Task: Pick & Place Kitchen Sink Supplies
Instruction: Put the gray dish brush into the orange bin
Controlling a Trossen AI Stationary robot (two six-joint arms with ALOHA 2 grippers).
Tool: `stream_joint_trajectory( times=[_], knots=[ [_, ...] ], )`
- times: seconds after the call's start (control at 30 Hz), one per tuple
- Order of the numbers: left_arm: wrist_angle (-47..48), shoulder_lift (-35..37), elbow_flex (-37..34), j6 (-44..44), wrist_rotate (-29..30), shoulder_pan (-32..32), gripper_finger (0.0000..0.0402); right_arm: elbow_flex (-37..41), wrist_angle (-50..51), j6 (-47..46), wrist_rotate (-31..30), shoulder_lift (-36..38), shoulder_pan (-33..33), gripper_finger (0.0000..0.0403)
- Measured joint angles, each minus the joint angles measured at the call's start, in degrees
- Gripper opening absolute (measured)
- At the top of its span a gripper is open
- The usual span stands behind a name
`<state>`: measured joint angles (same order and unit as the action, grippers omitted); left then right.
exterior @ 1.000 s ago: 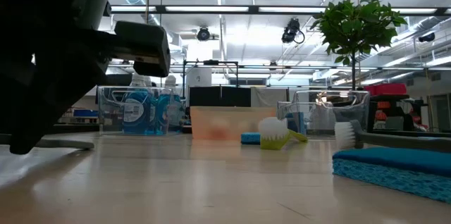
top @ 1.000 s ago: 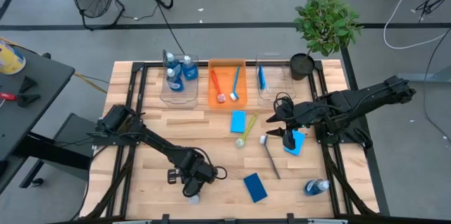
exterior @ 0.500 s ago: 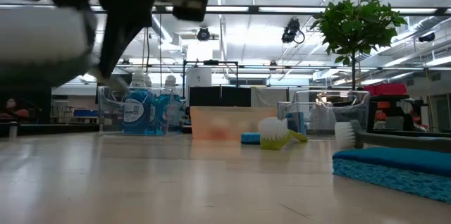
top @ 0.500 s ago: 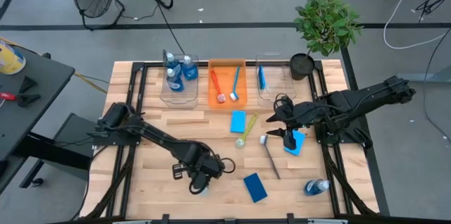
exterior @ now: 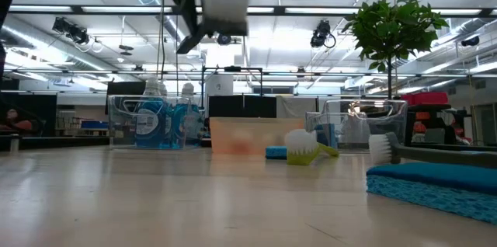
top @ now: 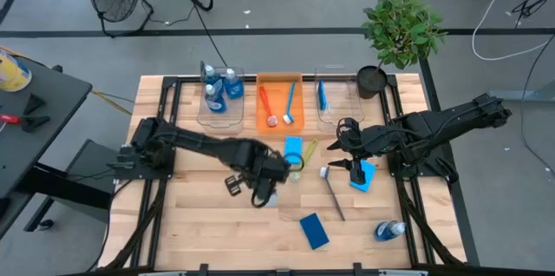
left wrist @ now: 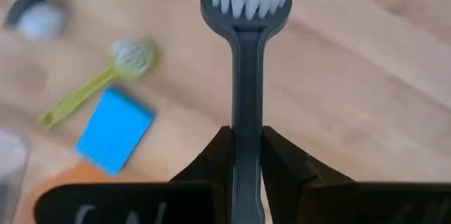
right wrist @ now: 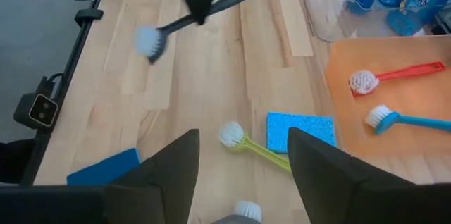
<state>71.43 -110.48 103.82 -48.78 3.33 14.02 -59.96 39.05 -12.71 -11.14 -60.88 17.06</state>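
While lifted clear of the counter (top: 199,215), left gripper (top: 276,172) clamped on dark grey brush (left wrist: 244,76), handle pinched between both fingers (left wrist: 211,157), white bristles pointing out ahead and off the wood. Just beyond that gripper, lying flat: yellow-green brush (top: 303,161) and blue sponge (top: 293,148), with orange bin (top: 279,102) farther on, red brush (top: 267,107) and blue brush (top: 290,105) inside. Right gripper (top: 355,169) poised with fingers apart, nothing between them, just past a second blue sponge (top: 366,174); another grey brush (top: 334,193) close beside it. Well behind the left gripper, a third sponge (top: 314,230) and a clear bottle (top: 389,230) near the counter's front edge.
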Motion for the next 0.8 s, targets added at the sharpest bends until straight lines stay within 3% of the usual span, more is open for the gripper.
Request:
stream_joint_trajectory(
  times=[0.33,0.63,0.8],
  knots=[
    [3.7,0.0,8.9,4.9,7.6,-10.0,0.0053,0.0,0.0,-0.2,0.0,0.0,0.0,0.0217],
    [2.0,0.0,12.6,-7.3,9.6,-19.7,0.0053,0.0,0.0,-2.8,0.0,0.0,0.0,0.0217],
    [-1.5,0.0,12.3,-9.4,9.6,-25.0,0.0058,0.0,0.0,-5.0,0.0,0.0,0.0,0.0217]
  ],
)
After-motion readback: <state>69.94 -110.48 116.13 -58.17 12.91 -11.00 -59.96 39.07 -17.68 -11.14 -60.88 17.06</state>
